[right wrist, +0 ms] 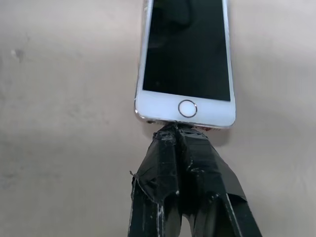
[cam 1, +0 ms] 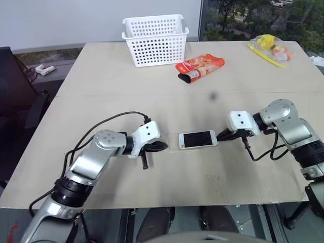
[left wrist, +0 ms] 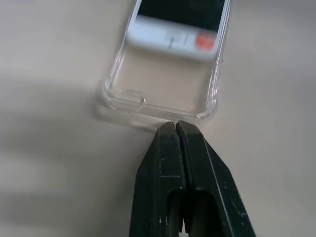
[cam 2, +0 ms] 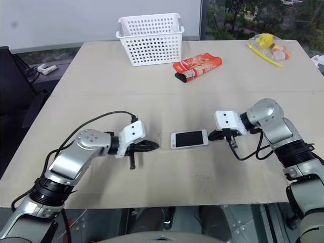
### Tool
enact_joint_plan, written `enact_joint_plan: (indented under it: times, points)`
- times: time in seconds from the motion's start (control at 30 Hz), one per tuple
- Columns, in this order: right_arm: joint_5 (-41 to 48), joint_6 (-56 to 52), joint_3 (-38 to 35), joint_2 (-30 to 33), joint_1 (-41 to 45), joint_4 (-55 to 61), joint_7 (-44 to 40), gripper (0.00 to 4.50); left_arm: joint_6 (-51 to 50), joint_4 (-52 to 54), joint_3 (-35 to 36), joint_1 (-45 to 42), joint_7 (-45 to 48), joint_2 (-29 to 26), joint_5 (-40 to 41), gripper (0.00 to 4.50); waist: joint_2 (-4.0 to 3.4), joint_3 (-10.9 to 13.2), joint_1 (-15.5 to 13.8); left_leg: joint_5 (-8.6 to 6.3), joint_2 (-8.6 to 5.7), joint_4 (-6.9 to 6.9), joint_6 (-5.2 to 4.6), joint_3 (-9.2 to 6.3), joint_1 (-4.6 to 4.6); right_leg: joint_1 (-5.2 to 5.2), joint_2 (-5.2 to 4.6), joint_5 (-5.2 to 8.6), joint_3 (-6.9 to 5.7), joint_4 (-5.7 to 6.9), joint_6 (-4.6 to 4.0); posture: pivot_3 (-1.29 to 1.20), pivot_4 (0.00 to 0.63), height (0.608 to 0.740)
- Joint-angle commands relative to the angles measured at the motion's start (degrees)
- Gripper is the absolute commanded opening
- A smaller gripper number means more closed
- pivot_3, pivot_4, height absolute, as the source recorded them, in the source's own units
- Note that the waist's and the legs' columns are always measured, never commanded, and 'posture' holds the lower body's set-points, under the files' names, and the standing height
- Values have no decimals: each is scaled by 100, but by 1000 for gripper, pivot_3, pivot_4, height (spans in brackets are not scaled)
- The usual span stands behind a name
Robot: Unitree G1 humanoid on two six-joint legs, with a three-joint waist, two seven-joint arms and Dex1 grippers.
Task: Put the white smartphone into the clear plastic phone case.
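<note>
Both tools pressed together: left tool (left wrist: 177, 129) braces the clear plastic phone case (left wrist: 163, 96) end while right tool (right wrist: 175, 132) pushes the white smartphone (right wrist: 186, 54) in along the surface (cam 1: 152, 91).

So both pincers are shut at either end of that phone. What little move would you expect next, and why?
Probably a gentle push by the right end effector, sliding the white smartphone further into the clear plastic phone case. The phone lies only partly inside, with a bare stretch of case ahead of it. The shut left end effector sits at the case's far end, seemingly bracing it.
</note>
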State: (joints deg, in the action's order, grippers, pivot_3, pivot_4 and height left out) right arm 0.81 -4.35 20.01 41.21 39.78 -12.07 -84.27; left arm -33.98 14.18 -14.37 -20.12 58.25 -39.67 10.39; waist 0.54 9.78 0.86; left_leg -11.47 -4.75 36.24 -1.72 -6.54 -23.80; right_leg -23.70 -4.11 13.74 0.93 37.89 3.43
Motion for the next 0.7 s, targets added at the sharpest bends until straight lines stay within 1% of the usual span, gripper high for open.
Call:
enact_joint_plan:
  times: [0.03,0.3,0.43,0.53,0.7]
  points:
    - [35,-78,26,-108,56,424,66,15,-63,226,-82,-76,-95,126,58,0,0,0,-3,0,0,0,0,0,0,0,0,0,-1,0,0,0,150,740]
    - [-15,-204,71,-295,74,651,177,15,-60,99,-220,-142,-208,386,22,0,0,0,-20,0,-2,3,0,-1,2,2,-2,0,-1,0,0,0,150,740]
    - [-42,-203,68,-435,73,668,313,15,-12,38,-226,-137,-200,421,-18,0,0,-1,-19,0,-2,3,0,0,3,3,-1,0,-1,0,0,0,150,740]
    - [-184,-62,50,-451,101,506,445,15,2,2,-64,-92,-151,325,0,0,0,-1,-10,1,-2,3,0,1,7,4,-1,0,1,3,0,0,150,740]
    - [-295,107,-1,-451,196,282,542,15,24,-193,439,-38,-118,72,129,0,-1,-1,14,1,0,3,1,1,7,2,2,-1,2,4,-1,0,150,740]
